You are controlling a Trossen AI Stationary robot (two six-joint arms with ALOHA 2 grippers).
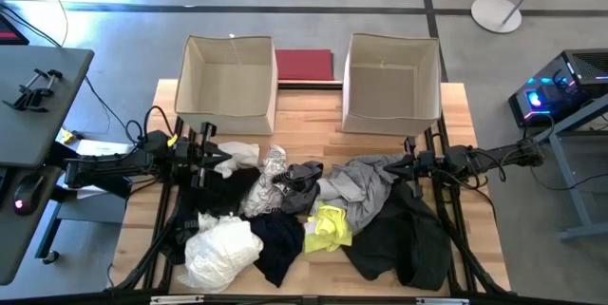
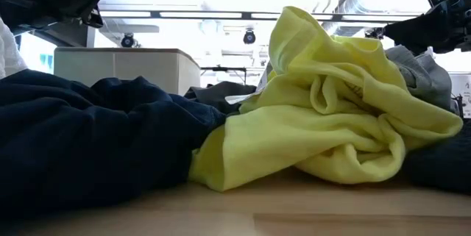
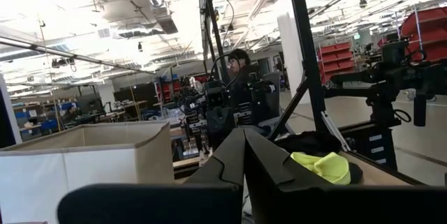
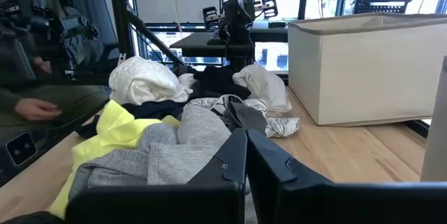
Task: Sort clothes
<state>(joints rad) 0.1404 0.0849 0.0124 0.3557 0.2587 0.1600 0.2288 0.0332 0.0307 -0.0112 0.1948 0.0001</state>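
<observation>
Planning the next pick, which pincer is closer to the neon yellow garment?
Right. The right pincer hovers over the grey garment just beside the neon yellow garment; the left pincer sits farther off, across the pile.

The clothes [image 1: 313, 215] crowded the near half of the counter [image 1: 304, 113], leaving a bare strip before both boxes [image 1: 228, 82].

Clothes [image 1: 313, 215] heaped crumpled mid-table; neon yellow garment [image 1: 329, 227] atop, near front edge.

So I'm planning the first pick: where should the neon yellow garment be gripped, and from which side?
Grip the raised fold at the top of the neon yellow garment, coming from above. It lies crumpled on the table, its peak standing clear of the navy and grey clothes beside it.
</observation>
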